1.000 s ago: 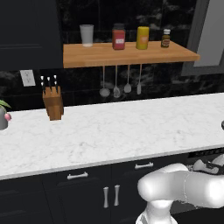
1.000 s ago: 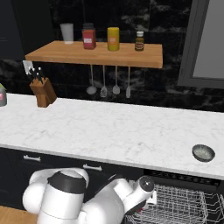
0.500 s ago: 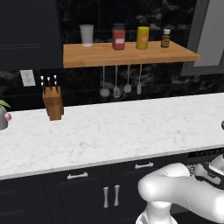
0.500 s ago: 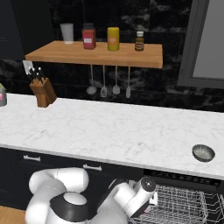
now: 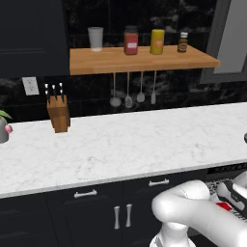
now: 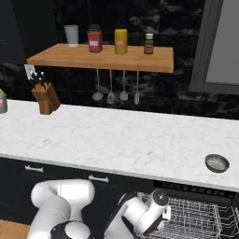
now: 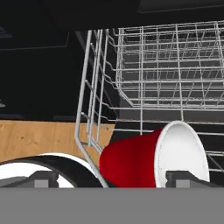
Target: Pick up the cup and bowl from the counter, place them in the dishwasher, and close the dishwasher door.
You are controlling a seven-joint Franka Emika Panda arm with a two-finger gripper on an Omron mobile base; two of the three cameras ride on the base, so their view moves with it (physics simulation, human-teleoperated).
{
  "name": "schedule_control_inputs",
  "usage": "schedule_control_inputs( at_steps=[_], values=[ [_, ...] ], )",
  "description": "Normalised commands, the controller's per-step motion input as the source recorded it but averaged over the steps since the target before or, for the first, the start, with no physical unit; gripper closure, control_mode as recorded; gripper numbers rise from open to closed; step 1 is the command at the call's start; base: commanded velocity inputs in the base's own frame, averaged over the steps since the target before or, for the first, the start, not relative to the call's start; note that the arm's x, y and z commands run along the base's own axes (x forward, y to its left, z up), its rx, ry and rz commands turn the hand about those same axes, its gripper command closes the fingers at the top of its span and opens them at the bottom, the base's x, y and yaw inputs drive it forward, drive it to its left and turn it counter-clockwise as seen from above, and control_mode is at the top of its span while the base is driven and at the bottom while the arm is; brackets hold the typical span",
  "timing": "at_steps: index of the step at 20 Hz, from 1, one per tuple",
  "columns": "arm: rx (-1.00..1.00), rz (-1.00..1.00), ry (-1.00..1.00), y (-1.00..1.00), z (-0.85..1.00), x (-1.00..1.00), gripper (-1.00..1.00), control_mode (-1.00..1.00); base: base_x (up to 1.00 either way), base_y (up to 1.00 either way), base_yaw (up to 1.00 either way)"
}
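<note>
A red cup [image 7: 135, 164] with a white inside lies on its side in the grey wire rack [image 7: 175, 65] of the dishwasher [image 6: 196, 217], mouth toward the right of the hand view. My gripper [image 7: 113, 178] is open just above it, and its dark fingertips [image 7: 43, 178] stand wide apart on either side of the cup. A sliver of the red cup [image 5: 223, 206] shows past my forearm. The small grey bowl [image 6: 217, 163] sits on the white marble counter [image 6: 116, 140] at the far right, above the dishwasher. The dishwasher door is out of view.
A knife block [image 6: 44, 98] stands at the counter's back left. Utensils [image 6: 116, 95] hang under a wooden shelf [image 6: 102, 57] holding jars. Black cabinets with silver handles [image 5: 87, 194] run left of the dishwasher. Wooden floor [image 7: 39, 135] lies beside the rack.
The gripper has gone from shut to wide open, letting go of the red cup in the rack. The arm has swung a little further down and right.
</note>
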Motion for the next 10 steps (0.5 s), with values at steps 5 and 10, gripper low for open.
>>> schedule_control_inputs(
  at_steps=[5,10],
  values=[
    [-0.02,-0.07,0.11,-0.37,0.00,0.27,-1.00,-1.00,0.00,0.00,0.00],
    [-0.09,-0.15,0.01,-0.25,0.07,0.12,-1.00,-1.00,0.00,0.00,0.00]
  ],
)
